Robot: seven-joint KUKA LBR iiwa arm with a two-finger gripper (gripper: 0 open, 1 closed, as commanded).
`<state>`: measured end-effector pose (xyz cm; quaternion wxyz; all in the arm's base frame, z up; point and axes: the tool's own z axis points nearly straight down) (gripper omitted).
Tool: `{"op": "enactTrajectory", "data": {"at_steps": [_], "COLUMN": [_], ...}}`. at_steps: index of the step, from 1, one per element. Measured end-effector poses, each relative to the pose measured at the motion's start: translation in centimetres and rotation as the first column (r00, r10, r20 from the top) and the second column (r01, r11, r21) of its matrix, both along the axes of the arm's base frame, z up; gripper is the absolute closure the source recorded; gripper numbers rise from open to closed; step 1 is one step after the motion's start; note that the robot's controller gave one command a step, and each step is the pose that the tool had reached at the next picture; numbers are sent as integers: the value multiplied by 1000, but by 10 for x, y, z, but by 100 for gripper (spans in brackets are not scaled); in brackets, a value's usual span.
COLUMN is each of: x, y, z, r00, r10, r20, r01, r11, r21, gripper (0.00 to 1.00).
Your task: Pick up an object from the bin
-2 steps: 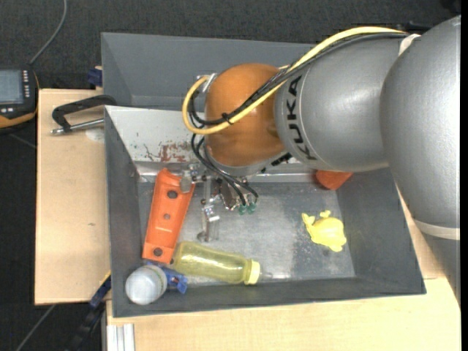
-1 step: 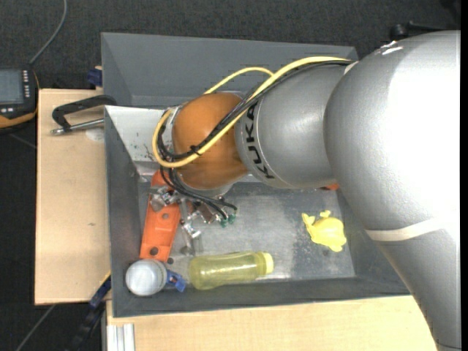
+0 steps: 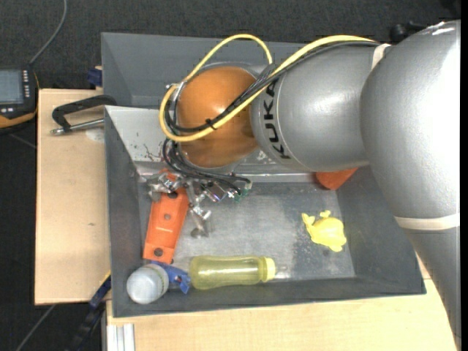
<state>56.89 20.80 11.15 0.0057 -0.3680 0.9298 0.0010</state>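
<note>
Orange flat block (image 3: 165, 225) lying just up-left of yellow bottle (image 3: 230, 271). Gripper (image 3: 189, 199) farther up from bottle, at block's upper end; claw state impossible to tell. Likely approach step, nothing lifted yet. Next: straddling block, closing, raising straight.

You are looking at an arm (image 3: 344, 115) whose rounded silver-grey links are shining under the light. Black KUKA lettering (image 3: 272, 126) is running across the link nearest the wrist. An orange dome-shaped cover (image 3: 212, 119) is capping that wrist. A yellow cable (image 3: 248, 38) is looping over the cover, and black cables (image 3: 170, 148) are curling round its edge. A cream band (image 3: 431, 222) is ringing the thickest link.
</note>
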Motion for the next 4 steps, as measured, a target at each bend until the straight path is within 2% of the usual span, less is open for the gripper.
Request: {"op": "enactTrajectory", "data": {"at_steps": [1, 2, 4], "x": [-10, 15, 14], "y": [2, 13, 13], "z": [-29, -40, -37], "r00": [983, 945, 946], "r10": [-186, 326, 325], "r20": [-3, 8, 5], "r01": [186, -326, -325], "r11": [983, 945, 946], "r21": [2, -2, -1], "gripper": [0, 100, 100]}}
